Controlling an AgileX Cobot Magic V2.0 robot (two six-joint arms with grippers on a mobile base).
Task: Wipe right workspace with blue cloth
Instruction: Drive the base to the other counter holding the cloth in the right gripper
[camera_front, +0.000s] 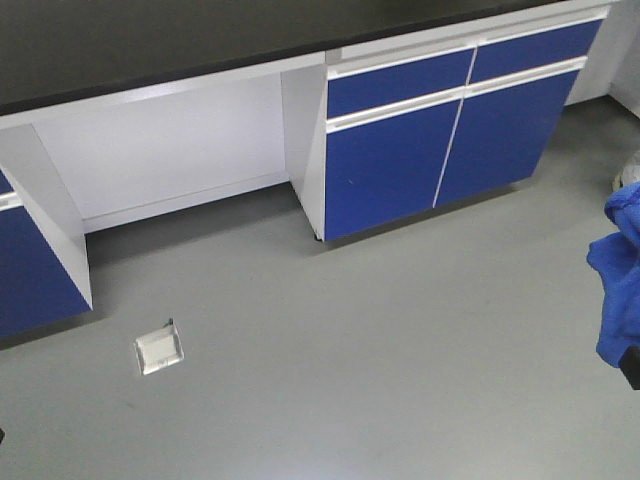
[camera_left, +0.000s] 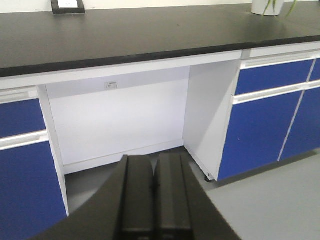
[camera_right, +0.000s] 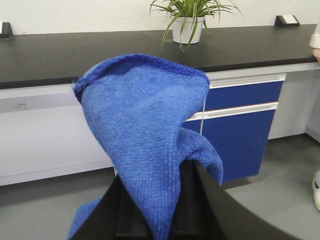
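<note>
Well short of the black benchtop, the right gripper held the blue cloth pinched and bunched above the floor, the left gripper closed empty, and laying the cloth flat before sweeping would likely wipe best.

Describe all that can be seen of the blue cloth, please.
The blue cloth is bright royal-blue and soft, with a fine woven texture and a stitched hem along its top edge. It is pinched in the right gripper, bunched and draped over it. It hangs in the air and touches nothing else.
</note>
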